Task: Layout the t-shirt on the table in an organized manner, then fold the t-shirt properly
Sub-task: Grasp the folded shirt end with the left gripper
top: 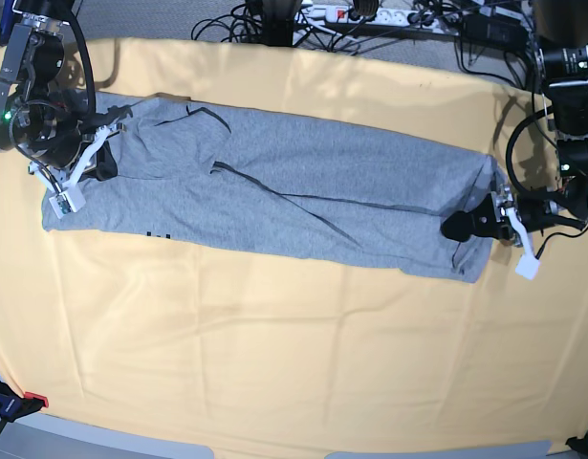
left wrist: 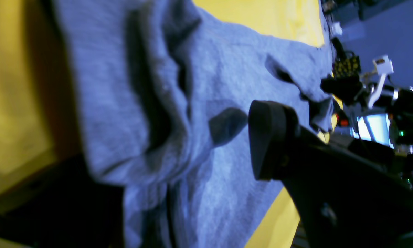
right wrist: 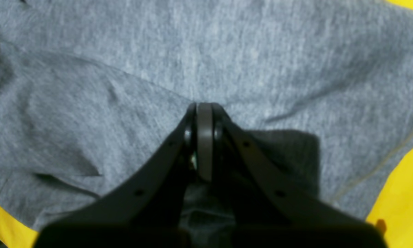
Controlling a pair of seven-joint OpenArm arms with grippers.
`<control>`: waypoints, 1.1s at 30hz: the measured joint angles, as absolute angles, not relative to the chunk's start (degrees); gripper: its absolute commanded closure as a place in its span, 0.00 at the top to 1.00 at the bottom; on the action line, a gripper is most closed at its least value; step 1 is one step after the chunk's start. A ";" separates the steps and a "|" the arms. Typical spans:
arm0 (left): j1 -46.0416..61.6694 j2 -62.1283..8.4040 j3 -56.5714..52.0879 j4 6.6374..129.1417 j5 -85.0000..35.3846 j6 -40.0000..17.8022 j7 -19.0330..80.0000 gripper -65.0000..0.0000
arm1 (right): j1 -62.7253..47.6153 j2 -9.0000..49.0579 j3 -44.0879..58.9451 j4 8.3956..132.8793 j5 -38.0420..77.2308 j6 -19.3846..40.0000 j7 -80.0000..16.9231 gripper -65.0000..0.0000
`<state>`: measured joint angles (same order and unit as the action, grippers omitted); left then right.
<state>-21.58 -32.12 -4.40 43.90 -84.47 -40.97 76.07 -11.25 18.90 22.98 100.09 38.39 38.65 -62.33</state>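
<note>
Grey t-shirt (top: 274,196) stretched lengthwise across yellow-clothed table (top: 274,363); right gripper (right wrist: 204,113) pinched closed on shirt fabric; left gripper (top: 463,227) jaws apart, at opposite end.

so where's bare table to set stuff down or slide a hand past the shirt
The widest bare table lies on the near side of the t-shirt. A thinner strip runs between the shirt and the far cables. Both shirt ends are crowded: right claw, left claw.
</note>
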 measured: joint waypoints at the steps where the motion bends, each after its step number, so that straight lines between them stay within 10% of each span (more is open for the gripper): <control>1: -21.61 -32.23 -3.73 43.90 -84.44 -41.04 76.12 0.46 | -11.25 18.92 22.98 100.09 38.39 38.65 -62.33 0.00; 5: -22.06 -32.01 -3.44 43.90 -84.27 -41.01 76.34 0.01 | -11.25 18.92 22.98 100.09 38.39 38.65 -62.33 0.00; 33: -21.47 -36.64 -7.90 47.29 -84.05 -39.92 80.40 0.00 | -11.25 18.90 22.98 100.09 38.37 38.81 -62.35 0.00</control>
<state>-21.47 -36.64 -7.90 47.29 -84.05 -39.92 80.40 -11.25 18.90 22.98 100.09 38.37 38.81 -62.35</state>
